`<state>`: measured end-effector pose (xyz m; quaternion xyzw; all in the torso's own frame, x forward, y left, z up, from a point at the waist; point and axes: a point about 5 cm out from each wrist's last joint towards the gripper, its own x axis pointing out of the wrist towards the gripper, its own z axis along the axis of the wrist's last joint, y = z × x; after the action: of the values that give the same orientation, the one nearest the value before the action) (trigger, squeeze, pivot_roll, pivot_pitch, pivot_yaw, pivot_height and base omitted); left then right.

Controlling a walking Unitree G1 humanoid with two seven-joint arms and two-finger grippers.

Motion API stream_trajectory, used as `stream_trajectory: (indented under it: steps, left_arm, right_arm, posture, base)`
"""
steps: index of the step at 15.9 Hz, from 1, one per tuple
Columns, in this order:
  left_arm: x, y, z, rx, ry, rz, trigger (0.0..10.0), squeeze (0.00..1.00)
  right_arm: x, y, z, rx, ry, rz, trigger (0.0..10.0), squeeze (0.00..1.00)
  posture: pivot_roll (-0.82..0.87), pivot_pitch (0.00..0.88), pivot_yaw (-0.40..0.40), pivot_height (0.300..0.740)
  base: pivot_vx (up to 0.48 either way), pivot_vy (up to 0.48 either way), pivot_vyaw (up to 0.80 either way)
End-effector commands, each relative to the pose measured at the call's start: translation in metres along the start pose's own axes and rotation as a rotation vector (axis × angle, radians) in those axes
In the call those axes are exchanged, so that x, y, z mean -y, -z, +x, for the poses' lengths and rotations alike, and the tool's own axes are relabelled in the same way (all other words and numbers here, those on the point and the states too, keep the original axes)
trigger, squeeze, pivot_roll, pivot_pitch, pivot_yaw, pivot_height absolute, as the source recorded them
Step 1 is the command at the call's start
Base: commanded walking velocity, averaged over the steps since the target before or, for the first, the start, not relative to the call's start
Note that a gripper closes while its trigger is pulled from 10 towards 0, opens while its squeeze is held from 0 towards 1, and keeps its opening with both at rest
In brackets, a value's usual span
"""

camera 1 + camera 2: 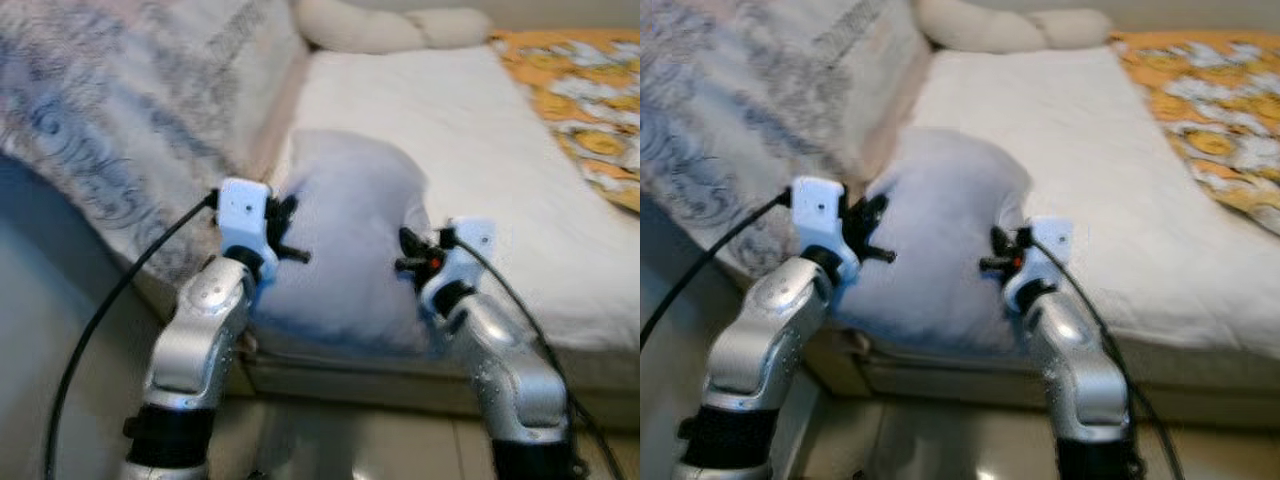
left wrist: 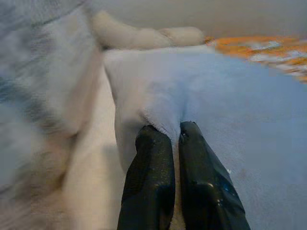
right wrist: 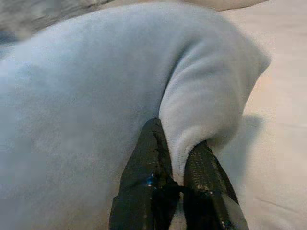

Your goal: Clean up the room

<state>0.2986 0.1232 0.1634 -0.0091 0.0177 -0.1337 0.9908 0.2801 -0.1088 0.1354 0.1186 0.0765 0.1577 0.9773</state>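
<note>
A pale blue pillow hangs over the near edge of the white bed, held up between both arms. My left gripper is shut on the pillow's left edge; in the left wrist view its fingers pinch a fold of the fabric. On the pillow's right side my right gripper is shut as well. The right wrist view shows its fingers clamped on a thick fold of the pillow.
A grey patterned blanket is heaped on the left side of the bed. A cream bolster lies at the far end, and an orange patterned cover lies on the right. The bed's front edge is just below the pillow.
</note>
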Motion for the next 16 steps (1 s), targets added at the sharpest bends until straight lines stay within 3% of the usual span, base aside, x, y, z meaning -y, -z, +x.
stream_trajectory:
  steps: [1,9,16]
  left_arm:
    - [0.0050,-0.0087,0.0017,0.046,-0.002,-0.008,10.0,0.00]
    - [0.0041,-0.0072,-0.0018,0.056,-0.049,0.000,10.0,0.00]
    - [0.0060,-0.0147,0.0054,0.074,-0.018,0.010,10.0,0.00]
  right_arm:
    - [0.0028,-0.0068,-0.0009,0.016,-0.010,-0.028,10.0,0.00]
    - [0.0061,-0.0082,0.0033,-0.006,-0.033,-0.049,10.0,0.00]
    - [0.0095,-0.0062,0.0031,0.004,-0.005,-0.032,10.0,0.00]
  posture:
    - [-0.06,0.000,0.010,0.740]
    - [-0.04,0.000,-0.050,0.740]
    - [-0.05,0.000,-0.008,0.740]
  base:
    - [0.270,0.000,0.00]
    - [0.269,0.000,0.00]
    - [0.278,0.000,0.00]
